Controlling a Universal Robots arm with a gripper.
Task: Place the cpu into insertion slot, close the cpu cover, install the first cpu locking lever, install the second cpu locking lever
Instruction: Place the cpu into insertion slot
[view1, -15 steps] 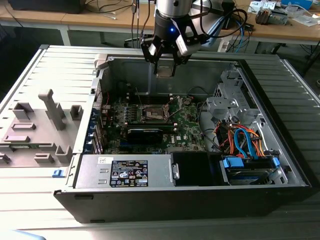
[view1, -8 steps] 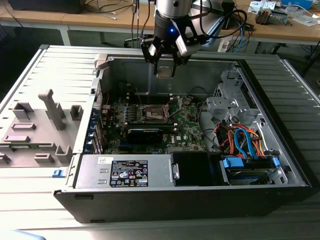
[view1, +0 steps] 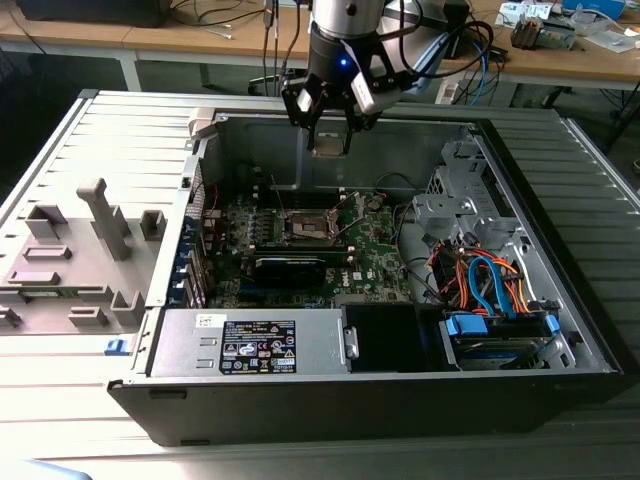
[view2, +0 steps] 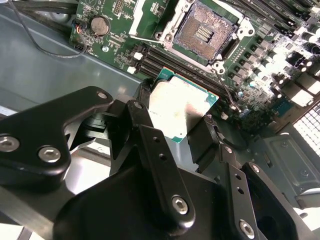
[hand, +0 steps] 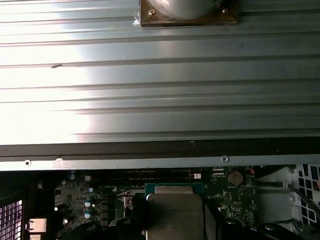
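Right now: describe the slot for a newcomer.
Inside the open case, find the green board. Mid-board sits the slot: an empty dark square in a silvery rim, squarer than the long black card beside it, darker than the cpu in the gripper.

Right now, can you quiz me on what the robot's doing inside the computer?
1. True or false: the tool is shut on the cpu.
2. The insertion slot is: A) empty, B) holding a chip, C) under a closed lid.
3. Fill in: the cpu hangs ___ the green board.
Key: 1 true; 2 A; 3 above.
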